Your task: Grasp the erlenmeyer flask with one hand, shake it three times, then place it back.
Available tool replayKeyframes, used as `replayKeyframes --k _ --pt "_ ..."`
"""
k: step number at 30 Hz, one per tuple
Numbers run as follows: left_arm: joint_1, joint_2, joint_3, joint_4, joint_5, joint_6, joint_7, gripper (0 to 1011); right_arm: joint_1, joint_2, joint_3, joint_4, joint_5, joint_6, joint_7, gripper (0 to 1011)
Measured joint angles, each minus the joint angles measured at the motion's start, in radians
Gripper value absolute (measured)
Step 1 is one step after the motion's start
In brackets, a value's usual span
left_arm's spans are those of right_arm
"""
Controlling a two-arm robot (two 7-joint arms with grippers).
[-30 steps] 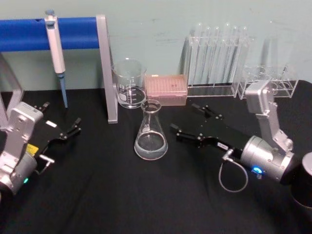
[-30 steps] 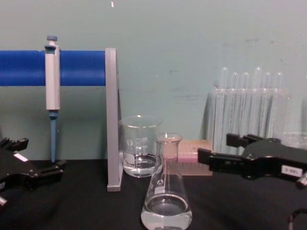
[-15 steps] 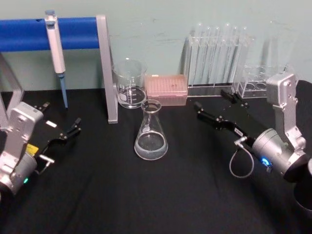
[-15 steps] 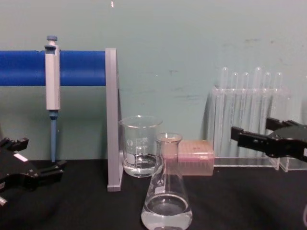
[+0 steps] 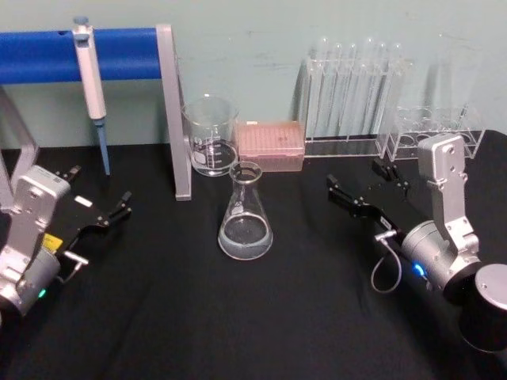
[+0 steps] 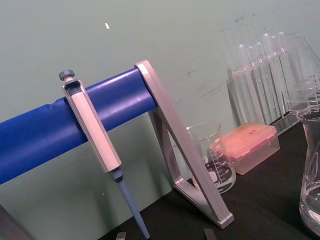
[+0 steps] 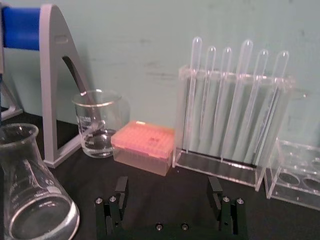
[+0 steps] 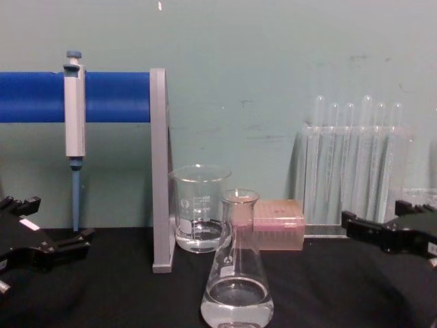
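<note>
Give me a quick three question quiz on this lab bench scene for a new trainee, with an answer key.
1. True or false: the right gripper is shut on the flask.
2. What stands directly behind the flask? A. beaker B. pink tip box C. pipette
3. Fill in: the flask stands upright on the black table, holding some clear ____.

Key
1. False: it is open, right of the flask and apart from it. The left gripper is parked at the left.
2. A and B both sit behind; the tip box is nearer in line.
3. liquid

erlenmeyer flask (image 6: 311, 170) cut by left wrist view's edge, base (image 8: 237, 316) cropped in chest view
</note>
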Motion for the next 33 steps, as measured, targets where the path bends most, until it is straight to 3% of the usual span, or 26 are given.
replayKeyframes --k 14,33 --pt "0.000 0.000 0.000 0.000 0.000 0.000 0.000 1001 0.003 -0.027 0.019 0.045 -0.039 0.023 0.008 1003" --pt "0.000 0.000 0.000 0.000 0.000 0.000 0.000 1001 0.003 -0.025 0.016 0.043 -0.037 0.021 0.009 1002"
